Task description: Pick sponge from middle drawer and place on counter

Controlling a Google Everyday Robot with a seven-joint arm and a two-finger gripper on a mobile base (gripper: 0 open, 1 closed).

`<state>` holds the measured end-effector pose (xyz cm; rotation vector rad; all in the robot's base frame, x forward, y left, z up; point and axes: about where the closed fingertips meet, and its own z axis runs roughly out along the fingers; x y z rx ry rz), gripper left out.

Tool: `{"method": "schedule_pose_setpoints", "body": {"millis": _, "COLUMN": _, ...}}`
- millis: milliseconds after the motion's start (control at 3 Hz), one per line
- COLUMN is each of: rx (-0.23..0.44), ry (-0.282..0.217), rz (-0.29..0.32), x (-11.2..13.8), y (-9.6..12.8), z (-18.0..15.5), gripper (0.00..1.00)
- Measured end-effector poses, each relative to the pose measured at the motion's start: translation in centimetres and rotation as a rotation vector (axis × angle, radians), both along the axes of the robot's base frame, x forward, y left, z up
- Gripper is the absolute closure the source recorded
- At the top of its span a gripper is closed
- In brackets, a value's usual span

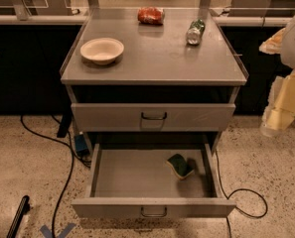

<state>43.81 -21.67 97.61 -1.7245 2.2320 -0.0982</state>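
The sponge, dark green over yellow foam, lies tilted on the floor of the open middle drawer, in its right half near the back. The drawer is pulled fully out, and its front panel carries a small dark wire handle. The counter is the grey metal top of the cabinet above. My gripper hangs at the right edge of the view, beside the cabinet and higher than the counter. It is well to the right of the sponge and above it, and nothing shows in it.
A white bowl sits on the counter's left. A crushed red can lies at the back and a green-and-silver can at the back right. A closed drawer sits above the open one. Black cables run over the speckled floor on both sides.
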Motion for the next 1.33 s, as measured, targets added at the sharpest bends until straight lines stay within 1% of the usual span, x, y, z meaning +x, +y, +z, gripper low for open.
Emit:
{"method": "schedule_pose_setpoints", "body": {"millis": 333, "rx": 0.007, "ry": -0.015, "rz": -0.009, "x": 0.0, "y": 0.0, "z": 0.2, "gripper": 0.0}}
{"method": "schedule_pose_setpoints", "body": {"millis": 667, "rx": 0.092, "ry": -0.023, "rz": -0.151, "x": 0.2, "y": -0.8, "z": -1.0, "gripper": 0.0}}
{"method": "schedule_pose_setpoints", "body": {"millis": 1000, "rx": 0.241, "ry": -0.017, "rz": -0.392, "x": 0.1, "y": -1.9, "z": -3.3, "gripper": 0.0}}
{"method": "schedule_pose_setpoints", "body": {"millis": 1333, "rx": 0.276, "ry": -0.022, "rz": -0.465, "x": 0.5, "y": -1.7, "z": -3.1, "gripper": 0.0}}
